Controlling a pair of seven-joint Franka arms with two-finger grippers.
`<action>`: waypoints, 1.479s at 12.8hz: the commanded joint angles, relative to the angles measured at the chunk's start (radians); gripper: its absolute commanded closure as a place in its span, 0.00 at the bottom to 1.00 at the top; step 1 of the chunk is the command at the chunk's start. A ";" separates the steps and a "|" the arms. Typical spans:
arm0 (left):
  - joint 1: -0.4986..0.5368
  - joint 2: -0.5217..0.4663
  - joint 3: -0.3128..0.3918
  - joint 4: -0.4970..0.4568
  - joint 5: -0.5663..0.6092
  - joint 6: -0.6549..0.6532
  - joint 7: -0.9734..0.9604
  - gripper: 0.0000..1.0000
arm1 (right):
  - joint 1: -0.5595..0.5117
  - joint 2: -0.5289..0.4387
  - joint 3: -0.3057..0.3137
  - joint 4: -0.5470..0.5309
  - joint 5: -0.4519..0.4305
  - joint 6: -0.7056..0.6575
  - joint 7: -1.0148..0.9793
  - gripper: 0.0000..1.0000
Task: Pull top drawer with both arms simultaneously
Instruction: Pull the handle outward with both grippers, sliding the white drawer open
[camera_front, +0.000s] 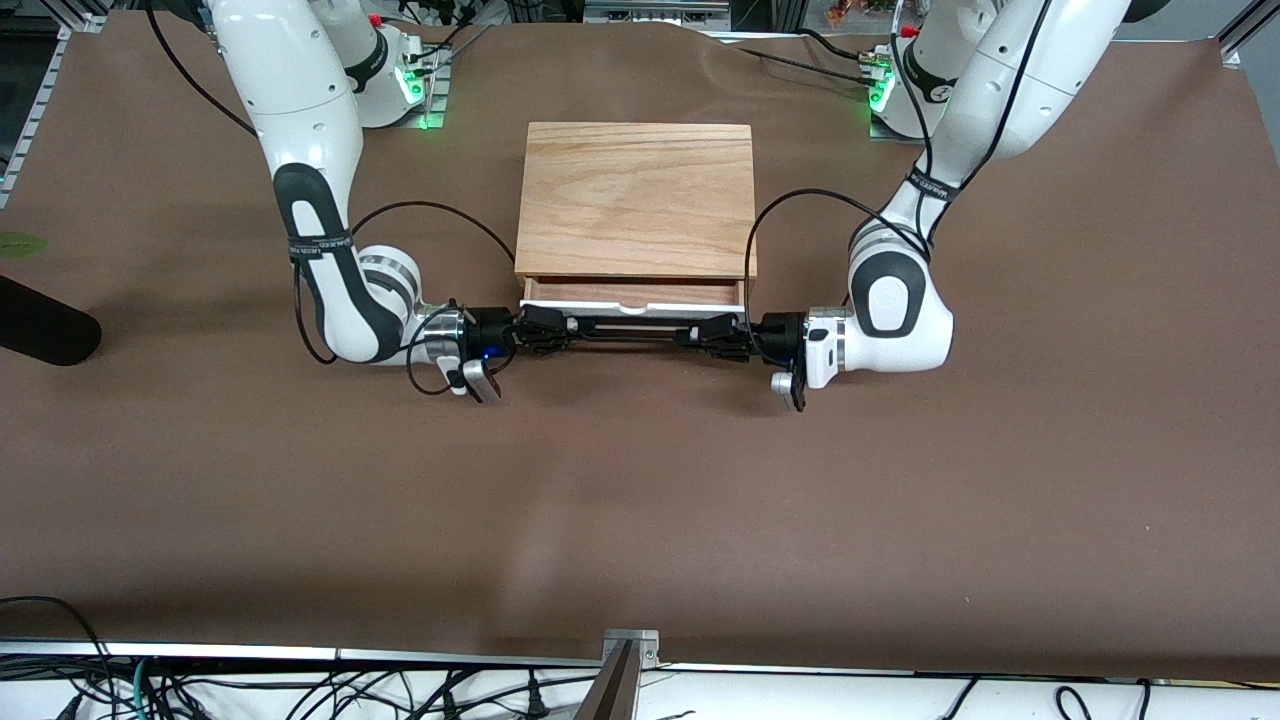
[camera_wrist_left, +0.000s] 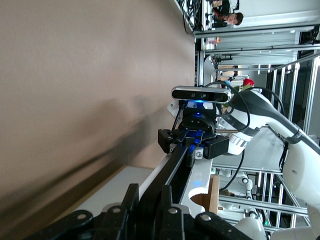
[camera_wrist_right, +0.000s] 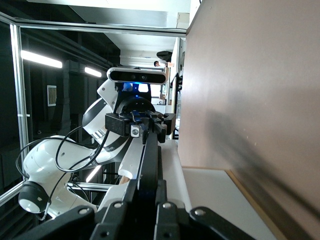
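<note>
The shallow light-wood top drawer with its white front panel (camera_front: 633, 306) is sitting slightly out of the oak-grain wooden cabinet (camera_front: 636, 198) mid-table, and its black wire bar handle (camera_front: 632, 333) is being pinched at one end by the left arm's black gripper (camera_front: 712, 334) and at the other by the right arm's black gripper (camera_front: 545, 331). Main risk, as I'm judging it: one arm pulling faster than the other, which would be skewing the drawer until it jams or dragging the whole cabinet along. The brown table (camera_front: 640, 500) is lying open toward the front camera, so there's plenty of room for pulling.
</note>
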 joint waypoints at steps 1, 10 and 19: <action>-0.017 0.042 -0.009 0.087 -0.007 0.005 -0.073 1.00 | -0.024 0.047 0.000 0.100 0.010 0.032 0.025 1.00; -0.018 0.138 -0.006 0.265 0.095 0.006 -0.217 1.00 | -0.082 0.137 0.000 0.290 0.005 0.070 0.118 1.00; -0.011 0.151 -0.006 0.285 0.094 0.026 -0.118 0.00 | -0.101 0.170 -0.003 0.354 -0.001 0.092 0.138 0.00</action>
